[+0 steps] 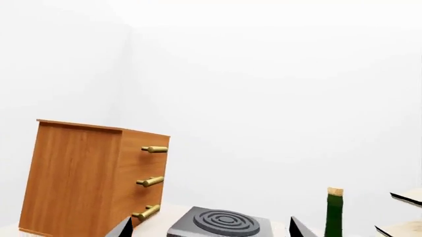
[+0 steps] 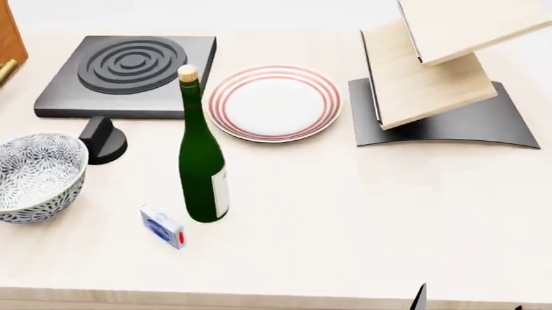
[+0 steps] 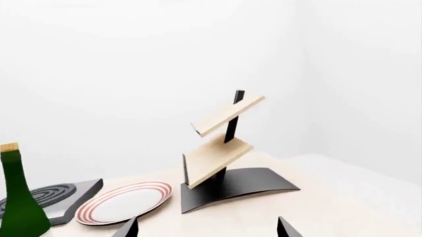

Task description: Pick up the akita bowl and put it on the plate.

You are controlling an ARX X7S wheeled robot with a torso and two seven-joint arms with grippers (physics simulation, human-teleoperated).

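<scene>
Neither set of my fingers has anything in it: in the left wrist view the two dark tips of my left fingers (image 1: 209, 228) stand wide apart with only air between them, and my right fingers (image 3: 207, 227) show the same wide gap in the right wrist view. The bowl (image 2: 36, 175) sits on the bench (image 2: 362, 213) at about 9 o'clock in the head view, hard against the left edge of what I see, upright with its mouth open to the ceiling. The plate (image 2: 274, 102) lies flat toward 12 o'clock, bare, with nothing on it. Between them stands a green bottle (image 2: 200, 161), near the middle of the bench, with a small box (image 2: 162, 227) just beside its foot at 7 o'clock. A stove burner (image 2: 129, 72) and its round black knob (image 2: 103, 140) lie beyond the bowl toward 11 o'clock. What the coming move turns on, as I judge it, is that the bowl lies far on my left side, so my left arm is the nearer one; only a sliver of the right fingers shows at 5 o'clock on the bench's near edge. The bowl is round, so no axis matters; I would take it by the rim and carry it round the far side of the bottle
</scene>
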